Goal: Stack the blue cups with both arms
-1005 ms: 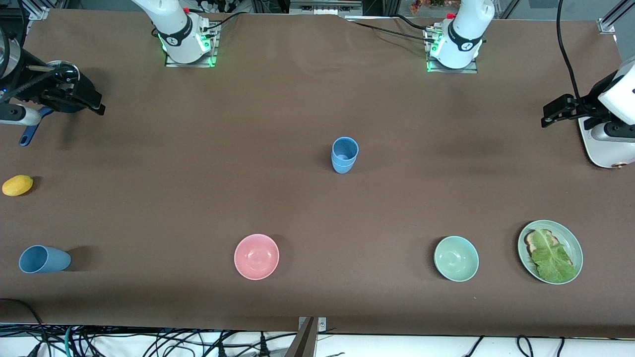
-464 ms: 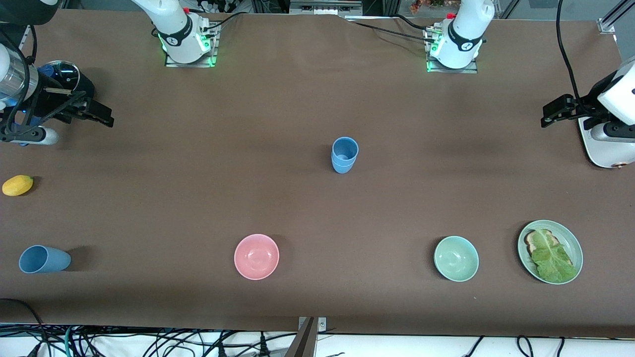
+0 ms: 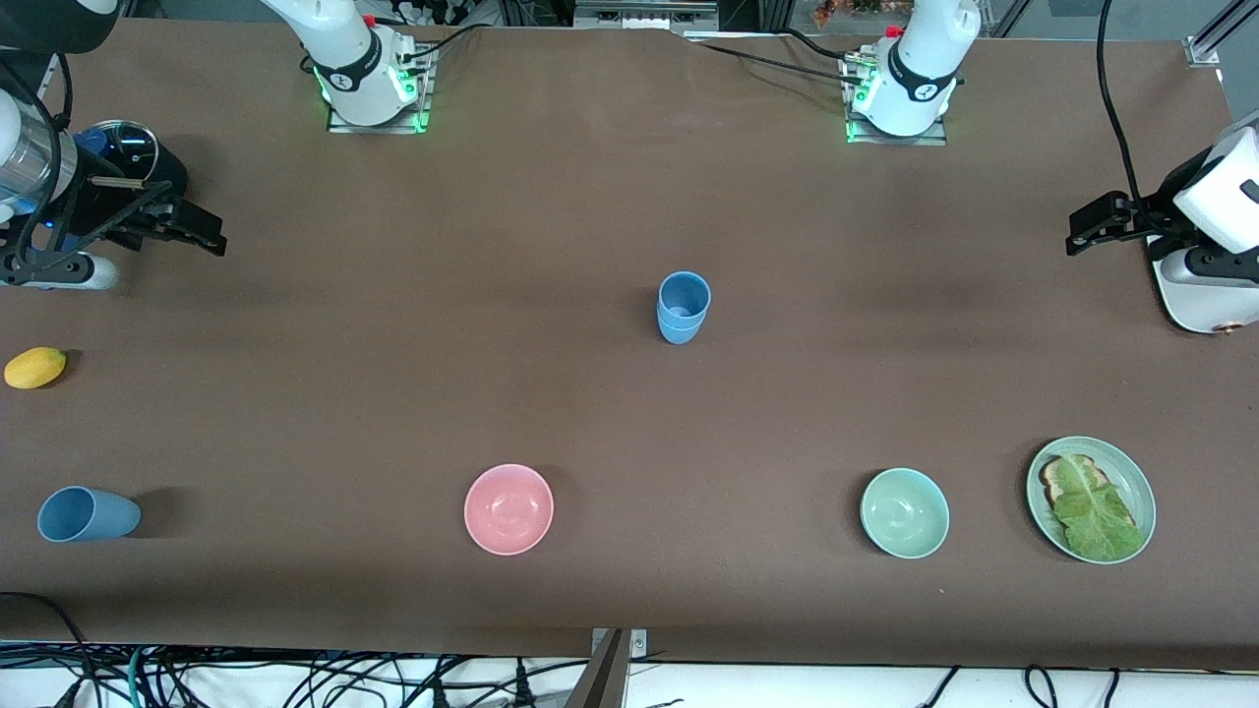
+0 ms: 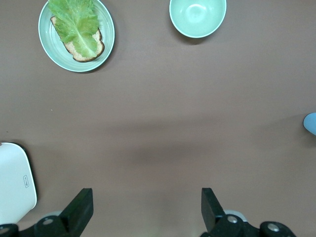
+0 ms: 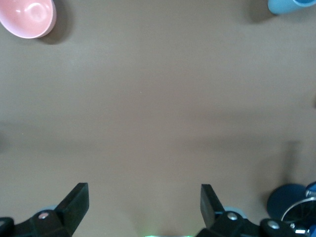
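Compared with a second ago, the right gripper (image 3: 202, 236) has shifted a little toward the middle of the tabletop (image 3: 590, 413) and turned, so the dark blue utensil that showed beneath it then is now mostly covered. It has barely moved over the last half second. The left gripper (image 3: 1082, 228) has drifted only slightly. Nothing on the tabletop has moved.

Going across the front view from its left edge: the right gripper hangs over the right arm's end of the tabletop, its fingers (image 5: 74, 202) spread wide and holding nothing. Nearer the camera at that end lie a small yellow fruit (image 3: 34, 367) and, nearer still, a single blue cup (image 3: 87, 514) on its side.

The pink bowl (image 3: 509, 508) sits upright toward the camera edge. Near the middle of the tabletop stands the stack of two blue cups (image 3: 683, 307), one nested in the other, well apart from both grippers.

Toward the left arm's end are the pale-green bowl (image 3: 904, 512) and, beside it, a green plate (image 3: 1141, 482) bearing toast and a lettuce leaf (image 3: 1094, 511). The left gripper hovers over that end, beside a white device (image 3: 1195, 295), its fingers (image 4: 81, 210) likewise wide apart and empty.
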Robot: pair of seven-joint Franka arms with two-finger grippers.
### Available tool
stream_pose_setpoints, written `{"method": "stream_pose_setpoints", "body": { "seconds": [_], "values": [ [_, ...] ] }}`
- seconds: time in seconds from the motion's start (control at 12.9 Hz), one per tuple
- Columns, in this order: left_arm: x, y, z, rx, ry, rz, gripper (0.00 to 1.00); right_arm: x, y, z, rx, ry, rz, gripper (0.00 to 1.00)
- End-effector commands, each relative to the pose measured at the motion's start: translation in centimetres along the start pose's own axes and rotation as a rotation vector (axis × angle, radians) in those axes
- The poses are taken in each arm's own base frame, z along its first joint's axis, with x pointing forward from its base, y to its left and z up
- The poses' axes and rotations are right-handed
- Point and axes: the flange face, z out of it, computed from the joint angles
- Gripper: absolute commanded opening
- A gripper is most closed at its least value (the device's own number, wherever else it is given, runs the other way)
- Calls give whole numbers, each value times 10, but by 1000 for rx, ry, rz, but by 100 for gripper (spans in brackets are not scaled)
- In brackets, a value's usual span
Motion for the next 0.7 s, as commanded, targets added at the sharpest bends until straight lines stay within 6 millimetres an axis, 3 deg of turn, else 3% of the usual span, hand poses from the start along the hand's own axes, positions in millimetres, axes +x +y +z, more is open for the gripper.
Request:
{"method": "stream_pose_setpoints", "body": {
  "seconds": [0.0,0.62],
  "values": [
    [-3,3,-2,-20,16,10,97,1,3,-5,-10,19,-46,100],
    [-3,2,-14,-18,39,17,100,0,-1,-5,-8,19,-40,100]
  ]
}}
